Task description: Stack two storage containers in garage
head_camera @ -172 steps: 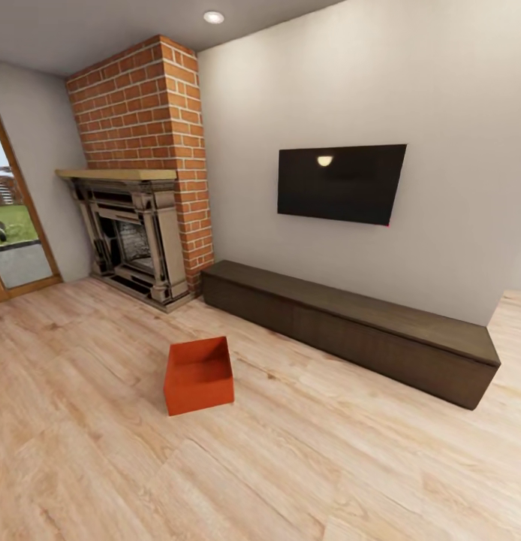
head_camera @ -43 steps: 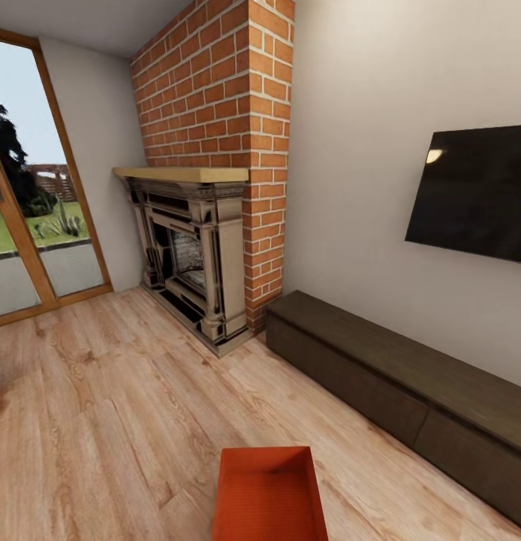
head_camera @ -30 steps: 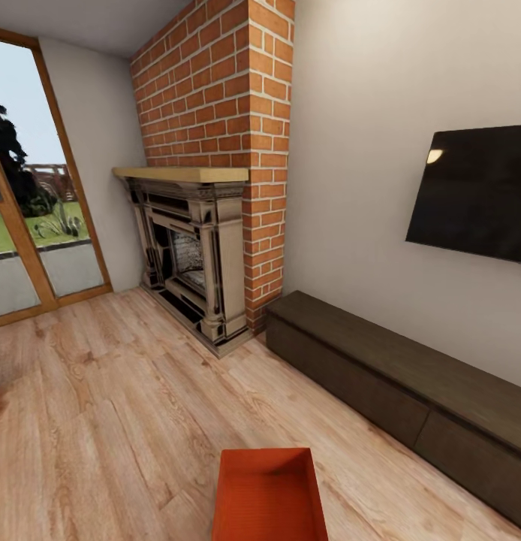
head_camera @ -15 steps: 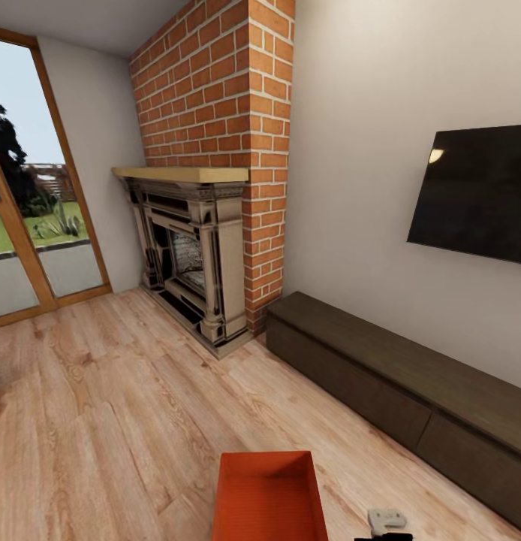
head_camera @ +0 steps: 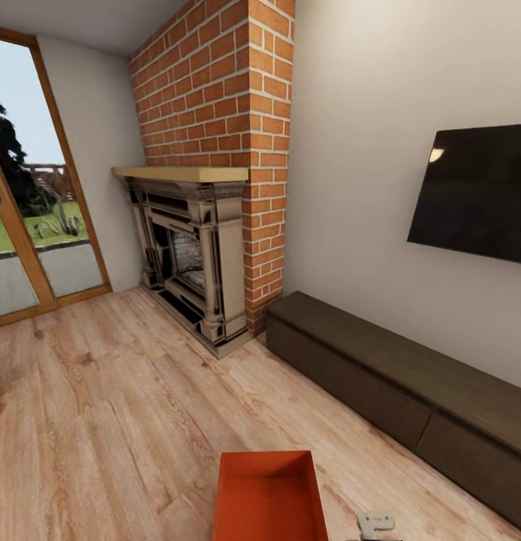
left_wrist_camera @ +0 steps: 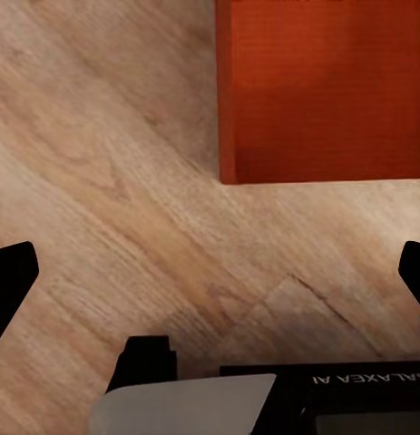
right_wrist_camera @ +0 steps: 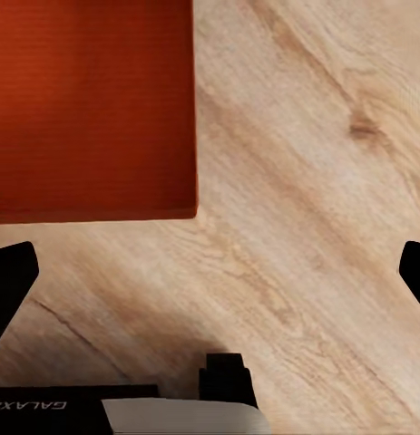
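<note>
One orange-red storage container (head_camera: 268,497) stands open-topped on the living room's light wood plank floor (head_camera: 103,421), right in front of me at the near edge of the head view. In the left wrist view its ribbed side (left_wrist_camera: 323,91) lies beyond my left gripper (left_wrist_camera: 210,272), which hangs open above bare planks. My right gripper (right_wrist_camera: 210,272) is open too, with the same container (right_wrist_camera: 92,109) beyond it on the other side. A pale part of my right arm (head_camera: 375,521) shows just right of the bin. The second container and the garage are out of view.
A brick fireplace (head_camera: 189,255) stands ahead. A long low dark cabinet (head_camera: 411,383) runs along the beige wall under a black TV (head_camera: 474,191). Wood-framed glass doors (head_camera: 28,218) are at the left. Open plank floor lies left of the container.
Since the oldest frame the view has closed in on the container. Within the last second a pale part of my right arm rose into view beside it and shifted slightly left.
</note>
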